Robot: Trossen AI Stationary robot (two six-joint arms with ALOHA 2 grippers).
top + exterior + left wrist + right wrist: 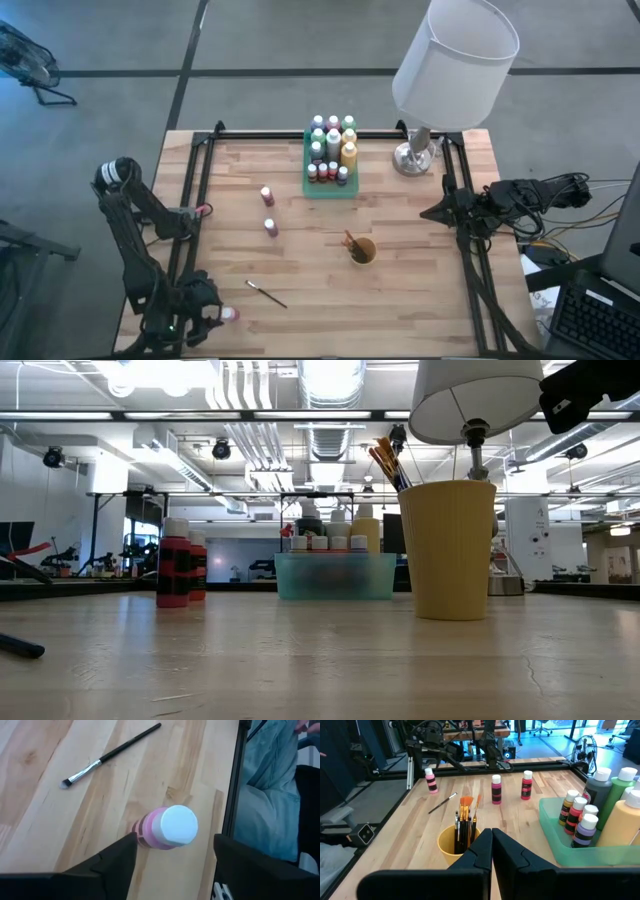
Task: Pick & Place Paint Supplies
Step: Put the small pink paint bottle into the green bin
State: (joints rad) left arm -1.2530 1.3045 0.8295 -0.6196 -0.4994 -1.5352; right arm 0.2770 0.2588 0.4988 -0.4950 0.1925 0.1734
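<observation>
L gripper [170, 865] is spread wide, its two dark fingers either side of the pink bottle [165, 827] w/ clear gaps on both flanks, so nothing is pinched. The bottle stands upright on the surface [45, 780], white cap facing the wrist cam, long axis vertical and running roughly along the gripper's approach line. It sits between the fingers and just ahead of the palm, near the surface's front-left corner by the frame rail.

The loose paintbrush [110, 755] lies flat on the wood, further out beyond the bottle from the L gripper and off to one side; its long axis runs diagonally, bristle end nearer that gripper's side, dark handle pointing away. Not touching the bottle.

R gripper [492, 852] is pressed together, empty, parked well apart at the right edge. From it, the yellow cup [457, 845] w/ brushes is just ahead, green tray [580, 852] of bottles to one side, two reddish bottles [496, 789] standing further off.

Judgement: L arm is far nearer both the pink bottle and the brush. Any grasp on that bottle turns on the fingers staying centred across its body; the brush would need a pinch across its handle.
</observation>
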